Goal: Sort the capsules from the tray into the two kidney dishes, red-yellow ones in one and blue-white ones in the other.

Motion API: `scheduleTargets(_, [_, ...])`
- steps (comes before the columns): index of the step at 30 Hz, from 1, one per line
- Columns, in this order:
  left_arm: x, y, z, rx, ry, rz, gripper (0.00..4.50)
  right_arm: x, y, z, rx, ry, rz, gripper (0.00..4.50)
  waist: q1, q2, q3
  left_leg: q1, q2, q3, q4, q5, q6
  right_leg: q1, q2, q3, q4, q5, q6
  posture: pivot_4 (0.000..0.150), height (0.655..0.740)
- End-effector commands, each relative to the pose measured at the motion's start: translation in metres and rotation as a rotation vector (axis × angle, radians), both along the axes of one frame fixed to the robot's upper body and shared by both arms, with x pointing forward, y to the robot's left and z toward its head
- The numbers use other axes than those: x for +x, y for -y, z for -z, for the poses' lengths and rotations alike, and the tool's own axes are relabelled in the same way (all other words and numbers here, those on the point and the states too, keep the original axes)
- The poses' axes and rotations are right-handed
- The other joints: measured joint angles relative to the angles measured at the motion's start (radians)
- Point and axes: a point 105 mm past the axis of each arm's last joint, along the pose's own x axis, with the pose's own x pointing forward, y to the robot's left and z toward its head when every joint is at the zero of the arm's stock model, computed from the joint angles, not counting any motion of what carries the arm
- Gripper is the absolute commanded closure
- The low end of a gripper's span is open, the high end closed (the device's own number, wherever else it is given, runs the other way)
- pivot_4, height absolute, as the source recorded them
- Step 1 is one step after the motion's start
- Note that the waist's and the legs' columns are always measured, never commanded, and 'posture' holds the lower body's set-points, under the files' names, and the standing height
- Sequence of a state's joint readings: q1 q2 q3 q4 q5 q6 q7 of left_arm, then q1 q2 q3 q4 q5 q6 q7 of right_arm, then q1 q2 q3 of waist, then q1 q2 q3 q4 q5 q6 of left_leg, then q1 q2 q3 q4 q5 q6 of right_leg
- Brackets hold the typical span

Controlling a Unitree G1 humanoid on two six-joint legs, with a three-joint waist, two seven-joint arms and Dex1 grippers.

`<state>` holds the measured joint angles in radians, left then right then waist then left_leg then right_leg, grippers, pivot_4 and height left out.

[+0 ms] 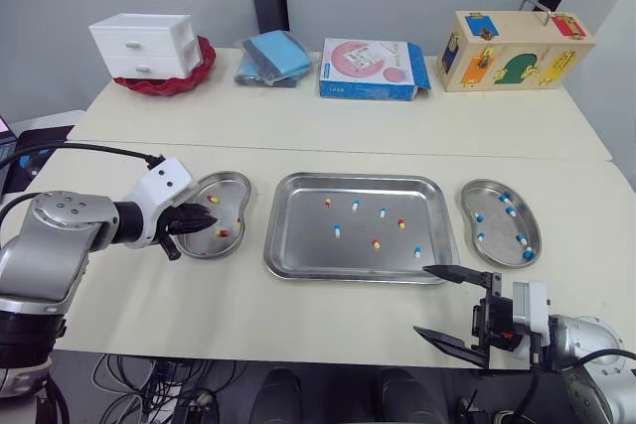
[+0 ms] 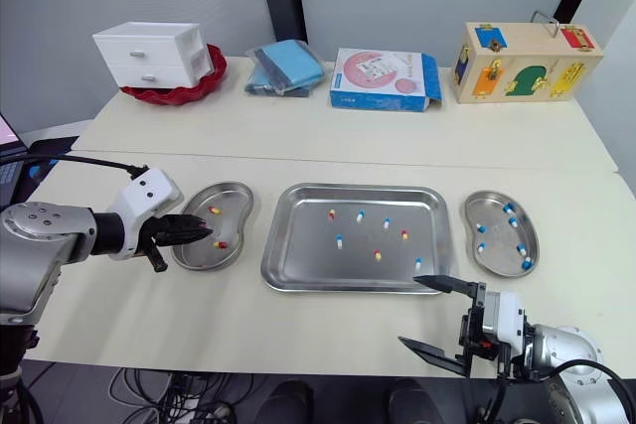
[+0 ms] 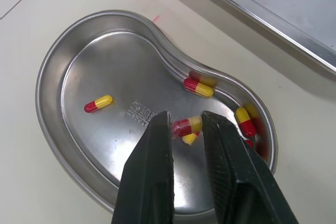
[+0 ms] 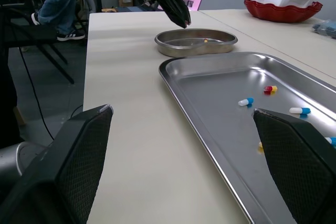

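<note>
A steel tray (image 1: 274,245) lies mid-table holding several red-yellow and blue-white capsules (image 1: 376,243). The left kidney dish (image 1: 229,184) contains red-yellow capsules (image 3: 198,87). In the right kidney dish (image 1: 494,226) lie several blue-white capsules (image 1: 511,211). My left gripper (image 3: 185,116) hovers over the left dish, its fingers nearly closed on a red-yellow capsule (image 3: 187,125) held just above the dish floor. My right gripper (image 1: 425,300) stands wide open near the table's front edge, just in front of the tray's front right corner, with nothing between its fingers.
On the far table stand white mini drawers (image 1: 147,45) in a red bowl, a blue bag (image 1: 273,57), a flat box (image 1: 373,69) and a wooden lock box (image 1: 512,50). A person's legs (image 4: 55,3) and a chair show beyond the table's left end.
</note>
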<state>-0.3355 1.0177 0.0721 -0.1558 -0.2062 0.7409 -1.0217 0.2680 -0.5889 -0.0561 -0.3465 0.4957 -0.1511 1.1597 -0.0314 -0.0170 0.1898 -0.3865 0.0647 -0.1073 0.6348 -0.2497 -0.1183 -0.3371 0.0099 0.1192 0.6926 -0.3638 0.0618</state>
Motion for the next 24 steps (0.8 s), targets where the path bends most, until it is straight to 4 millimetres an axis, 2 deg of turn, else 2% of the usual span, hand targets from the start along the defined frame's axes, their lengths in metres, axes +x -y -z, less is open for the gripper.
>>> scheduleTargets(1, [0.0012,-0.0009,-0.0078,0.026,0.012,0.004,3.04,-0.0005,0.0019,-0.0073,0.019,0.034,0.009,0.0,0.0,0.0,0.0,0.0,0.0,0.0,0.0,0.0,0.0,0.0,0.0,0.0,0.0,0.0,0.0,0.15,0.74])
scheduleTargets(5, [0.0017,-0.0008,-0.0078,0.03,0.007,0.006,1.8,-0.0002,0.0013,-0.0077,0.021,0.035,0.011,0.0,0.0,0.0,0.0,0.0,0.0,0.0,0.0,0.0,0.0,0.0,0.0,0.0,0.0,0.0,0.0,0.15,0.74])
scheduleTargets(6, [0.0018,-0.0007,-0.0078,0.03,0.007,0.006,1.67,-0.0003,0.0012,-0.0077,0.021,0.034,0.012,0.0,0.0,0.0,0.0,0.0,0.0,0.0,0.0,0.0,0.0,0.0,0.0,0.0,0.0,0.0,0.0,0.15,0.74])
scheduleTargets(11, [0.0019,-0.001,-0.0079,0.03,0.007,0.005,0.06,0.0001,0.0012,-0.0078,0.021,0.035,0.015,0.0,0.0,0.0,0.0,0.0,0.0,0.0,0.0,0.0,0.0,0.0,0.0,0.0,0.0,0.0,0.0,0.15,0.74])
scheduleTargets(24, [0.0026,-0.0012,-0.0072,0.022,0.009,0.007,0.06,0.0013,0.0002,-0.0088,0.019,0.037,0.017,0.0,0.0,0.0,0.0,0.0,0.0,0.0,0.0,0.0,0.0,0.0,0.0,0.0,0.0,0.0,0.0,0.15,0.74])
